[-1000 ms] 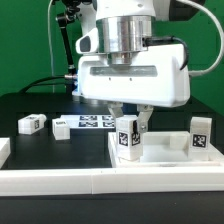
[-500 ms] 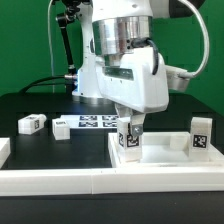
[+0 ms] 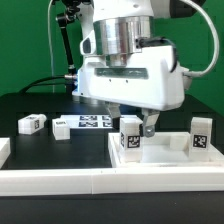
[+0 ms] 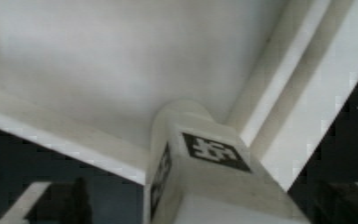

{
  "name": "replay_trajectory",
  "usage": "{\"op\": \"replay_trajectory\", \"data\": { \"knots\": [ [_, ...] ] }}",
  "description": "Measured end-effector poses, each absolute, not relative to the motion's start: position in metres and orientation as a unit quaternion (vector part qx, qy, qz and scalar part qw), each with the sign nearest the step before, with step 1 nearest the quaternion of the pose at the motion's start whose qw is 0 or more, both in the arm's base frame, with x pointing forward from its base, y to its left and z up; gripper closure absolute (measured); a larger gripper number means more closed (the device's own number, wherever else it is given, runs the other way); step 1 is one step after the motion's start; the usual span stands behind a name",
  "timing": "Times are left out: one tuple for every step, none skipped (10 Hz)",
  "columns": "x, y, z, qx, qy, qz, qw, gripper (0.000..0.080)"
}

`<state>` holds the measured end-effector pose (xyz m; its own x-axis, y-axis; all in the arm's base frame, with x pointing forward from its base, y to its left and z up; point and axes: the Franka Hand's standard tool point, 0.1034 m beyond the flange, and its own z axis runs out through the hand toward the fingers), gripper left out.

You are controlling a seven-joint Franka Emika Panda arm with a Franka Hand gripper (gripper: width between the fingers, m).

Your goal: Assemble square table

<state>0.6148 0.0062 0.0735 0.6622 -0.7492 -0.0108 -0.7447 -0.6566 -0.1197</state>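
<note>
The square table slab lies flat against the white rail wall. I see the first leg upright at its near corner and the second leg upright toward the exterior view's right. The gripper straddles the first leg with its jaws spread, a gap on each side. Two loose legs lie on the black table beside the marker board.

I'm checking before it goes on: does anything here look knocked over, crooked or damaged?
Nothing looks damaged or askew. The middle leg and the corner leg stand upright on the slab. Two loose legs lie on their sides at the exterior view's left, not yet fitted.
</note>
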Motion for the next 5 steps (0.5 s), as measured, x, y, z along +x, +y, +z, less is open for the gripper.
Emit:
{"op": "replay_trajectory", "data": {
  "knots": [
    [0.6147, 0.0035, 0.0728, -0.935, 0.35, -0.023, 0.055, 0.0153],
    [0.6145, 0.0021, 0.0725, -0.951, 0.303, -0.026, 0.053, 0.0153],
    [0.6145, 0.0027, 0.0727, -0.967, 0.25, -0.028, 0.049, 0.0151],
    [0.6145, 0.0038, 0.0728, -0.975, 0.216, -0.03, 0.046, 0.0151],
    [0.6145, 0.0053, 0.0728, -0.98, 0.193, -0.031, 0.044, 0.0151]
  ]
}}
